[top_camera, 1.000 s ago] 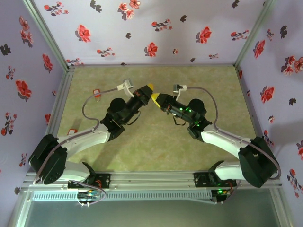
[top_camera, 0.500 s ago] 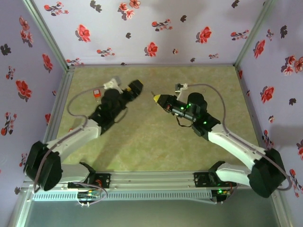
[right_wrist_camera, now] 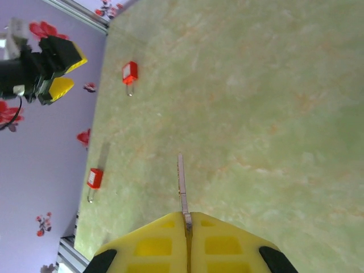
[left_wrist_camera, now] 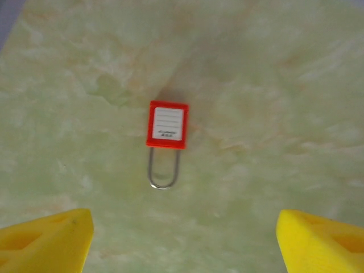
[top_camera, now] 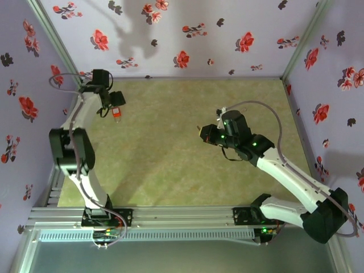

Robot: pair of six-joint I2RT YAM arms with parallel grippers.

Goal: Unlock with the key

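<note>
The red padlock (left_wrist_camera: 167, 125) looks like smooth plastic with a white paper-like label (left_wrist_camera: 169, 121) (its bare shackle (left_wrist_camera: 164, 172) is shiny metal), the key (right_wrist_camera: 181, 179) is plain dull metal, and the mottled green table (left_wrist_camera: 273, 85) is matt and smooth.

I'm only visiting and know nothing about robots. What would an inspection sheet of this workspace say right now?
Surface: green marbled mat, flat, no spills seen.
Job's things: red padlock lying flat on the mat; second red padlock lying close to the wall; thin key sticking out of the right gripper.
Clutter: nothing seen.
Grippers: left gripper open, facing the red padlock, not touching it; right gripper shut on the key, near mid-table.
Cables: grey cable looping along the right arm; second grey cable by the left arm.
Surroundings: lilac walls with red flowers; metal rail at the near edge.
</note>
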